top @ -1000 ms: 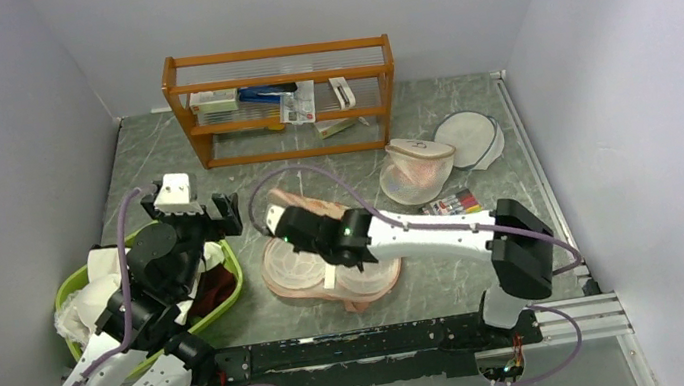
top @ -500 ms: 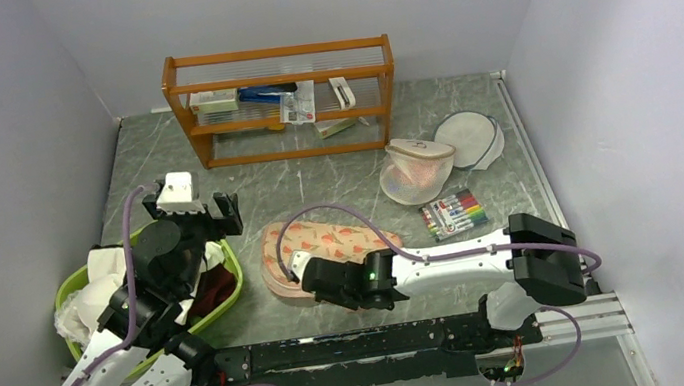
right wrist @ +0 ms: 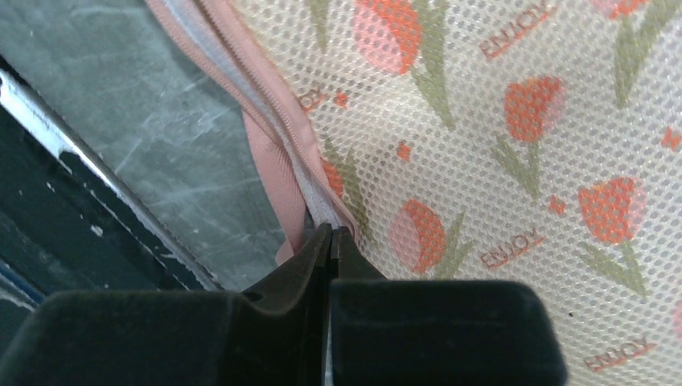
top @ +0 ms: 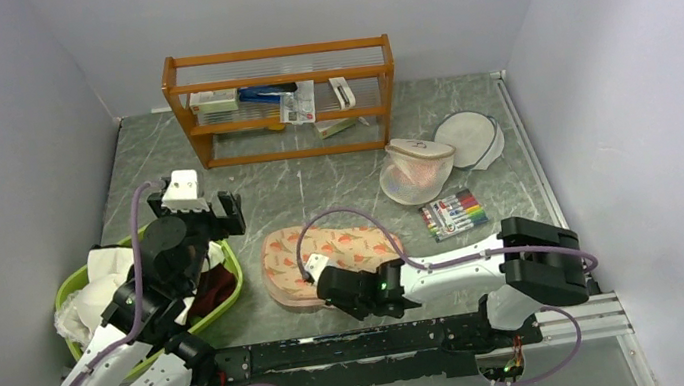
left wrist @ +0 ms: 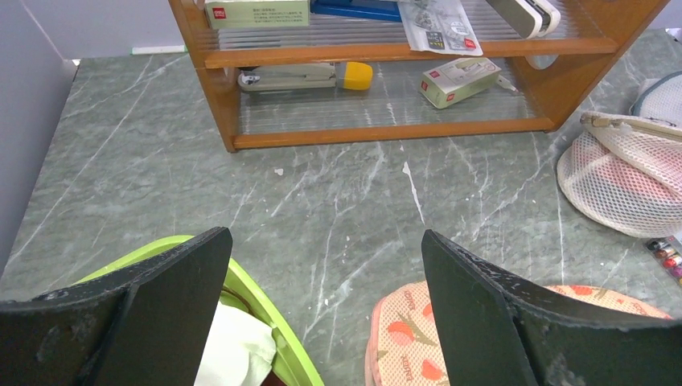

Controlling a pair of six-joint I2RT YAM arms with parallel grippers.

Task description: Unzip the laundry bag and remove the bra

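Zip pull hidden under right gripper (right wrist: 330,235), clamped tight on bag (top: 346,251) near seam, arm low across front; left gripper (left wrist: 326,241) wide, empty, above basket (top: 234,281).

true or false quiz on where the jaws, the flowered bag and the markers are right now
1. The left jaws stand open. True.
2. The right jaws are shut at the laundry bag's pink zip edge. True.
3. The laundry bag lies inside the green basket. False: it lies flat on the table, beside the basket.
4. The markers sit on the wooden shelf. False: they lie on the table, right of the laundry bag.
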